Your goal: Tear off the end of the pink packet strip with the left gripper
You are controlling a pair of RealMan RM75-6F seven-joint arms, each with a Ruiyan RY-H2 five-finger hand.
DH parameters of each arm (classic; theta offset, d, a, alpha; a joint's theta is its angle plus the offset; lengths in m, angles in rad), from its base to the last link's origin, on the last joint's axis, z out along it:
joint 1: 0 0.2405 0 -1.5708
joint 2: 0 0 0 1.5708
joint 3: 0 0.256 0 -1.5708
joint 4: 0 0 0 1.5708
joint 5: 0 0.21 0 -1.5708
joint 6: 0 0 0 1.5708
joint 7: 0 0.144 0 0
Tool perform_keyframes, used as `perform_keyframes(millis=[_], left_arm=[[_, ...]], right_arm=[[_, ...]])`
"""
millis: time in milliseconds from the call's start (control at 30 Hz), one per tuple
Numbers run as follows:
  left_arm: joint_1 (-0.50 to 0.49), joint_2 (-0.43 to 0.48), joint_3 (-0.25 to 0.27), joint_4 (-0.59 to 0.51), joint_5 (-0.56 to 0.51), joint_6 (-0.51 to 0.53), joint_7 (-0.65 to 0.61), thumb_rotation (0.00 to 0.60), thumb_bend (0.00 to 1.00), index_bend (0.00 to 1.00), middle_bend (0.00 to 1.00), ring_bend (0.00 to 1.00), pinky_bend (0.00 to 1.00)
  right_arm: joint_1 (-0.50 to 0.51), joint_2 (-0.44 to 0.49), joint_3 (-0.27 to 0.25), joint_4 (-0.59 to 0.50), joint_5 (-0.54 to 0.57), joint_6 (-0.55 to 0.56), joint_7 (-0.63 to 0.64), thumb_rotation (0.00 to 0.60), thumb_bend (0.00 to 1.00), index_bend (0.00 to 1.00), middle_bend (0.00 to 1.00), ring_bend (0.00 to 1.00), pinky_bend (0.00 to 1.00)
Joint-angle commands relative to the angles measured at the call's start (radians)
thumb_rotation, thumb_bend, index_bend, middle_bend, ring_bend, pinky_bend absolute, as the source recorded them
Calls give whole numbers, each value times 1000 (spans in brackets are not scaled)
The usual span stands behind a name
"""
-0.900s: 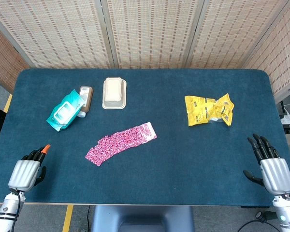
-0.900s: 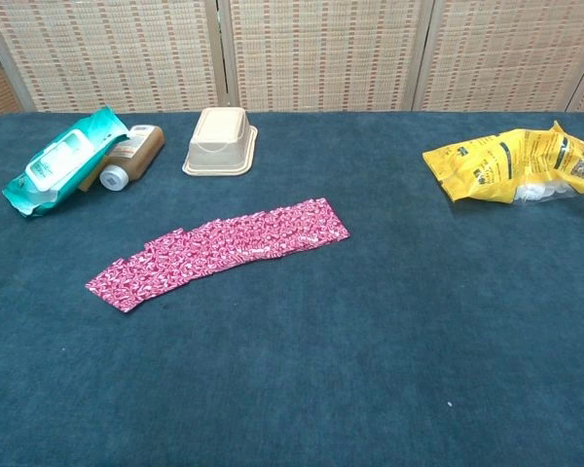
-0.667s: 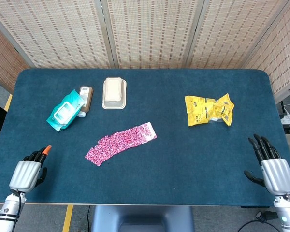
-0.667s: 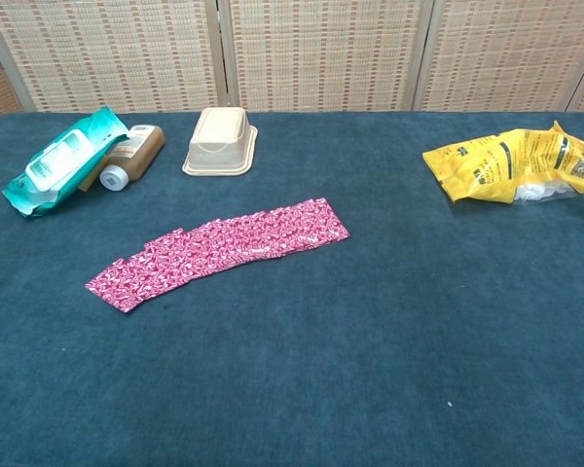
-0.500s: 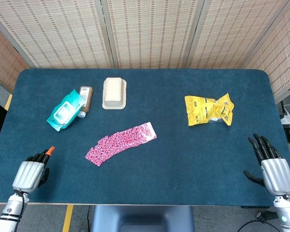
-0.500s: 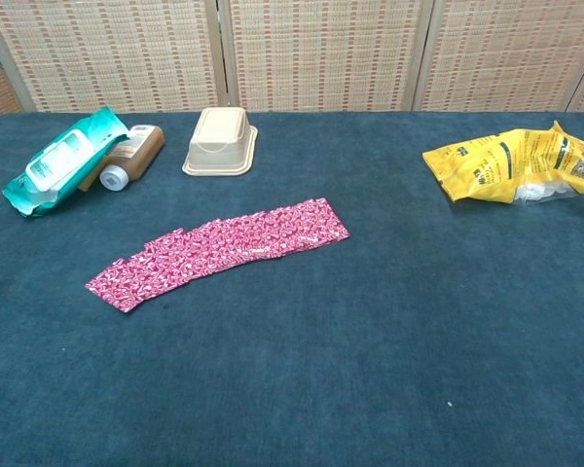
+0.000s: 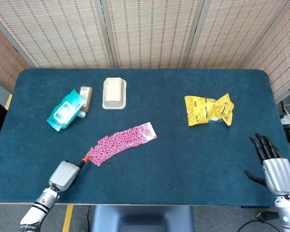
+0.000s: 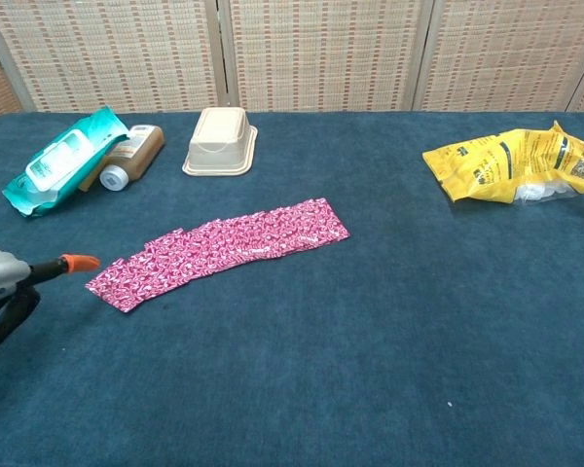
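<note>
The pink packet strip [image 7: 122, 142] lies flat on the blue table [image 7: 183, 159], running from lower left to upper right; in the chest view the strip [image 8: 224, 249] sits at centre left. My left hand [image 7: 65, 175] is just left of the strip's near end, an orange-tipped finger [image 7: 85, 158] reaching toward it, a small gap showing. In the chest view the left hand [image 8: 2, 286] enters at the left edge, thumb apart below, holding nothing. My right hand [image 7: 273, 166] rests at the table's right front, fingers spread and empty; the chest view does not show it.
A teal wipes pack [image 7: 63, 111] and a brown bottle [image 7: 85, 99] lie at the back left. A beige lidded box [image 7: 114, 93] stands beside them. A yellow bag [image 7: 209, 110] lies at the right. The table's front edge runs right below both hands.
My left hand has moved right along the front of the table, up to the strip's near end, and has entered the chest view. The strip and the right hand have stayed put.
</note>
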Motion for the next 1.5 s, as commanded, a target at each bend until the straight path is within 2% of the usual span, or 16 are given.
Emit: perform_keyframes(millis=[33,400,833,1500], left_arm=[[-23,-30,-12,3,-36,-37,34,600,873,0,673,751,575],[-52,-66,-34,0,-99,-68,101,600,873,0,673,765,574],[-74,-59,-27,-1,-246,-108,170,600,873,1,673,773,576],[-25,25,32,-8,-349,-49,164,600,875,133,673,779,590]], right_arm=[[-1,1,-1,2,-1,0,2,600,53,0,0,0,233],[5,0,-4,0,5,-21,-7,600,52,0,0,0,233],[3,1,-6,0,0,-18,-4,600,53,0,0,0,232],[5,-2,-9,-2,1,-25,-11,600,53,0,0,0,233]])
